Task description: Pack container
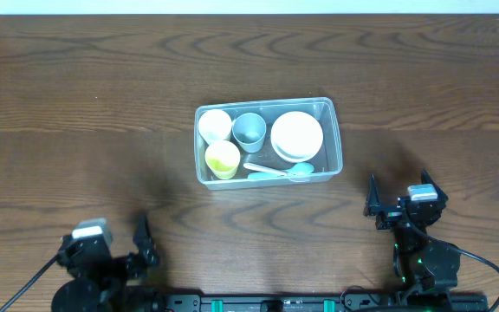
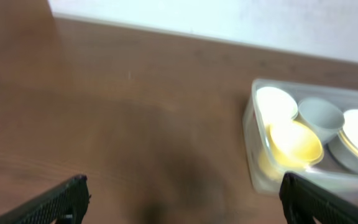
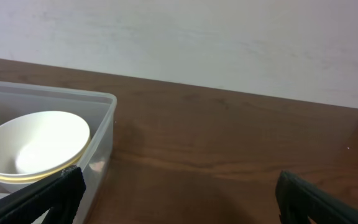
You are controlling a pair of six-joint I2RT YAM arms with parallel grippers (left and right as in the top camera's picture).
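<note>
The clear plastic container (image 1: 336, 139) sits at the table's middle. Inside it are a cream cup (image 1: 215, 125), a grey cup (image 1: 249, 130), a yellow cup (image 1: 223, 159), stacked white bowls (image 1: 297, 135) and a light blue spoon (image 1: 275, 172). My left gripper (image 1: 111, 247) is open and empty near the front left edge. My right gripper (image 1: 403, 202) is open and empty at the front right. The container also shows in the left wrist view (image 2: 252, 127) and in the right wrist view (image 3: 101, 134), with a white bowl (image 3: 36, 144) in it.
The dark wooden table (image 1: 76, 104) spreads around the container. A white wall (image 3: 229, 43) runs behind the table's far edge.
</note>
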